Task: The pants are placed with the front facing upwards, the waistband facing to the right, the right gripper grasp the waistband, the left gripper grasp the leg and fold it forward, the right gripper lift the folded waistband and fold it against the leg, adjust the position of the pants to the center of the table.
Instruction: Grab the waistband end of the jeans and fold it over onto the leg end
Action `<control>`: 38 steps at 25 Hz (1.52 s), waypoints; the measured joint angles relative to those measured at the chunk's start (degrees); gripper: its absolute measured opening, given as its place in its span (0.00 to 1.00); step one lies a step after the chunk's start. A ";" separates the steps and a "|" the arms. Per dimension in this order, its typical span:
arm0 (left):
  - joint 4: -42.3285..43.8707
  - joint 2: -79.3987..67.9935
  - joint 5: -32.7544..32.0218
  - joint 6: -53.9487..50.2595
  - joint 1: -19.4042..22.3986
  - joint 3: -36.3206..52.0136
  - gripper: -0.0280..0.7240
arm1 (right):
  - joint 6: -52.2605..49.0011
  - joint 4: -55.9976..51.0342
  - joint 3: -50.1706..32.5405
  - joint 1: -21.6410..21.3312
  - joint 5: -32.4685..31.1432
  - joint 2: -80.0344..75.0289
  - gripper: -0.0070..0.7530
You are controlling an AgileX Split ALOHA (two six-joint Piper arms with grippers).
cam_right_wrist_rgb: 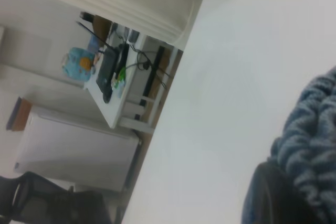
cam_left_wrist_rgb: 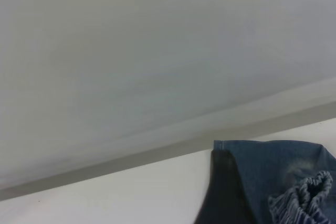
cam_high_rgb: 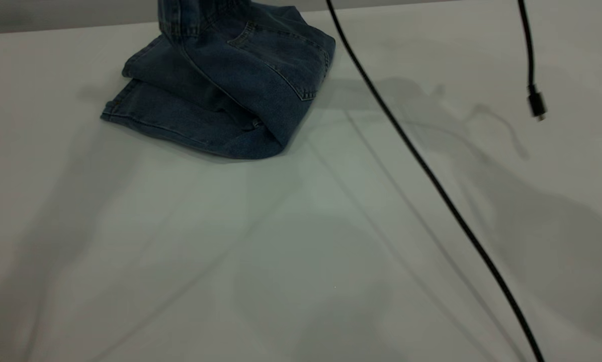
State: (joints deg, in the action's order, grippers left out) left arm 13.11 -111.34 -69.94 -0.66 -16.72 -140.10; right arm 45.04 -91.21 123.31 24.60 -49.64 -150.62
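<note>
In the exterior view, the near part of the table (cam_high_rgb: 301, 261) is bare, and only shadows fall on it. A thin black cable (cam_high_rgb: 431, 176) crosses above it, running from the top of the picture down to the lower right. A second, shorter cable (cam_high_rgb: 532, 75) hangs at the right and ends in a small plug.

Farther back, near the far edge and left of the middle, lie the pants (cam_high_rgb: 220, 95). They are folded into layers. The leg hems point to the left and a patch pocket with tan stitching faces up. The upper part of the cloth rises out of the top of the picture, so it seems to be held up there, but what holds it is cut off.

In the left wrist view, the ruffled waistband (cam_left_wrist_rgb: 304, 203) shows close to the camera, beside a dark shape on the denim. In the right wrist view, gathered denim fills the corner close to the camera. No fingers of either gripper show clearly, and I cannot tell if those of the left one are closed or apart, but the right one is shut.
</note>
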 joint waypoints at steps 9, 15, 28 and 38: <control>-0.01 0.00 0.01 0.05 0.00 0.00 0.64 | 0.71 -5.67 0.00 1.66 1.35 -1.52 0.24; -0.01 0.00 0.01 0.05 0.00 0.00 0.64 | 0.49 -4.46 0.00 1.61 2.12 -1.52 0.65; 0.08 0.00 0.01 1.37 0.00 0.20 0.64 | -11.41 16.50 5.41 -8.83 -4.40 -1.31 0.76; -2.05 -1.65 0.01 1.32 0.00 0.74 0.64 | -32.32 54.30 27.76 -17.31 -20.53 -1.11 0.76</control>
State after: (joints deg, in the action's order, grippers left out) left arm 11.07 -112.98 -69.93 0.66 -16.72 -139.36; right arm 12.71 -36.91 151.06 7.29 -70.17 -151.73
